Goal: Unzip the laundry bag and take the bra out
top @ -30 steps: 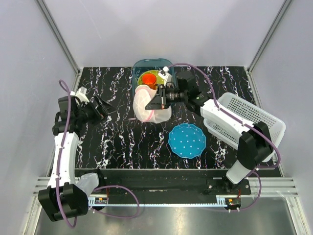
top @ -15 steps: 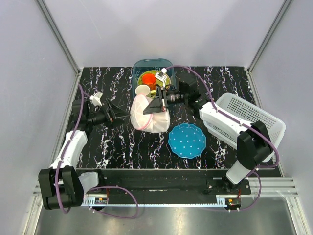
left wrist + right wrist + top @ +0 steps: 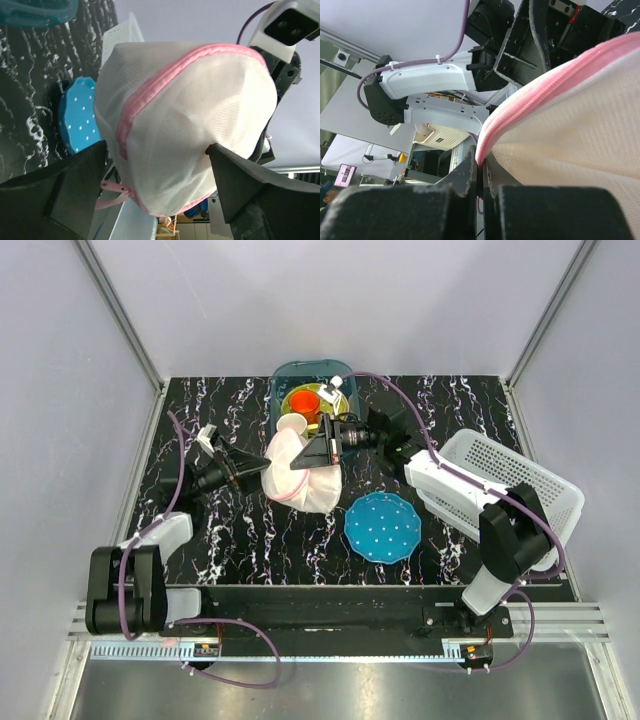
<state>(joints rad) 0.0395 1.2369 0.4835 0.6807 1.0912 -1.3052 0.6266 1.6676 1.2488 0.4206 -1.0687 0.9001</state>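
The black marble-patterned table carries a white perforated plastic basket at its right edge. At the centre is the round white mesh laundry bag with pink zipper trim, zipped where visible, left of the blue dotted plate. The right gripper is clamped on the pink trim. The left gripper has its fingers spread at the bag's left side.

Soft net cloth among hard plastic.
The round white mesh laundry bag is fine matt net fabric, edged with pink woven zipper tape. The left tool and right tool have matt black, grainy plastic fingers. The black, white-veined marble-look bench looks smooth.
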